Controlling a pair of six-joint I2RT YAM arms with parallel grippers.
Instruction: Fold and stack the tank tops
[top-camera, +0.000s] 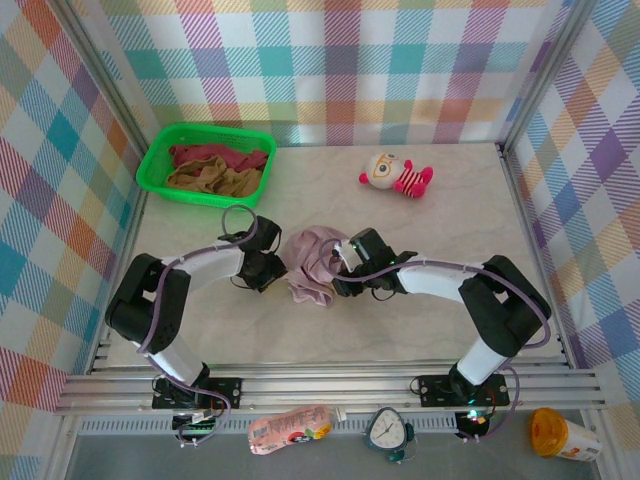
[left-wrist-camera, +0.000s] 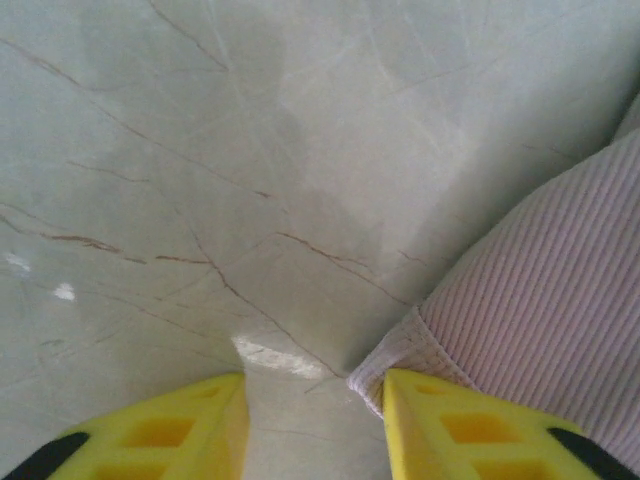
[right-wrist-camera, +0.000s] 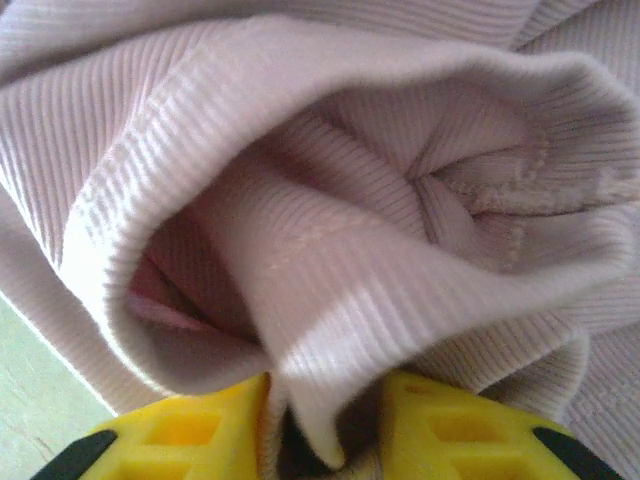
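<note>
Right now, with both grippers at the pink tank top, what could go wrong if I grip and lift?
1. The left gripper straddles mostly bare table. Only a hem corner of the pink tank top reaches one finger, so it may close on nothing.
2. The right gripper has a bunched fold between its fingers. Lifting could drag several layers and leave the garment crumpled.

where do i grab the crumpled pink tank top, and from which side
Probably the raised ribbed fold on the pink tank top's right side, approached low from the right: it stands up off the table and sits between the right gripper's fingers. The hem corner on the left lies flat against the table, harder to pinch; the left gripper straddles bare table beside it.
</note>
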